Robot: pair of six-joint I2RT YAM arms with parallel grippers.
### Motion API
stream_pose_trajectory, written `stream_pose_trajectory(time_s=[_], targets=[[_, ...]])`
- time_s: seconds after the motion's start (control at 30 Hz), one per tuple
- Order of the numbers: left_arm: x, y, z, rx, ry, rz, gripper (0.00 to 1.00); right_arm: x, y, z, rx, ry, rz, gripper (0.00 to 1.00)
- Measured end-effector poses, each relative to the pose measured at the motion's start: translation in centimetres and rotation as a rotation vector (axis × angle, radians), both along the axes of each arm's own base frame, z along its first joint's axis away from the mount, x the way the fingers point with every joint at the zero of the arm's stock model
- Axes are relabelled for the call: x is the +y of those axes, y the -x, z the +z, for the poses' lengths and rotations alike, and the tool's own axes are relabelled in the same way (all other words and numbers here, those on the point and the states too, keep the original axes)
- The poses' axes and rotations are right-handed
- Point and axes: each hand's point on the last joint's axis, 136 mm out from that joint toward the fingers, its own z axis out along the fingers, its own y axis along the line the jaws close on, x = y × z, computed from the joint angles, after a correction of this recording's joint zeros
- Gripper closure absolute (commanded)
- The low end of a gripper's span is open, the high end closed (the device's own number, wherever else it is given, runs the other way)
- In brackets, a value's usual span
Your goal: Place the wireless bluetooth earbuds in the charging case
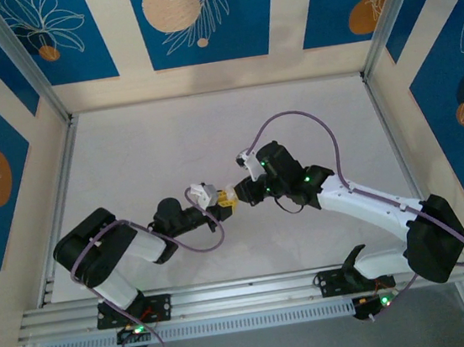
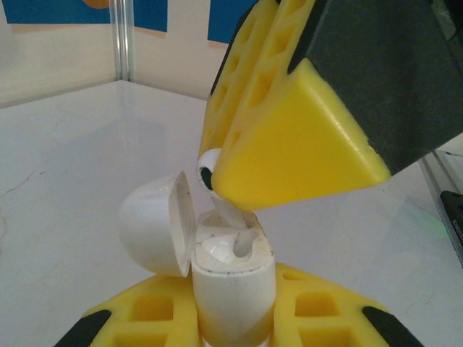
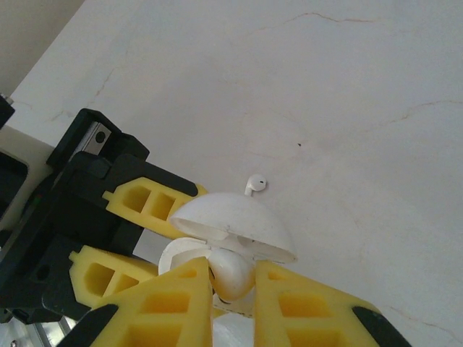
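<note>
Right gripper (image 3: 235, 302) pinches one earbud (image 3: 230, 275) at one case (image 2: 231, 278); second earbud (image 3: 255, 184) loose.

- Type of place: robotics lab test cell, a boxed-in bench rig rather than a home, shop or office.
- Tabletop (image 1: 168, 139): plain white sheet with faint veining, walled on three sides.
- Frame: bare aluminium uprights (image 1: 22, 60) at the far corners, and an aluminium rail (image 1: 247, 294) along the near edge.
- Left arm (image 1: 114, 247) and right arm (image 1: 371, 203): black-and-white jointed robot arms, bases fixed side by side at that rail.
- Wiring: exposed purple cable (image 1: 292, 114) looping over the right arm; slotted cable duct (image 1: 250, 319) below the rail; green indicator lights (image 1: 386, 300) at the bases.
- Wall panels (image 1: 196, 17): cream boards with blue rectangles printed with white leaf outlines and orange discs.
</note>
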Motion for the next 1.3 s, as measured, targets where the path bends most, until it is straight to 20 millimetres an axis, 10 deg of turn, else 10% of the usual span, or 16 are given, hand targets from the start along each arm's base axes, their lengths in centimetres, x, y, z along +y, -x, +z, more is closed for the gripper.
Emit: stream_pose_trajectory(time_s=[1.3], targets=[[-0.1, 0.9, 2.0, -0.043, 0.034, -0.041, 0.79, -0.1, 2.2, 1.6, 0.030, -0.112, 0.154, 0.76]])
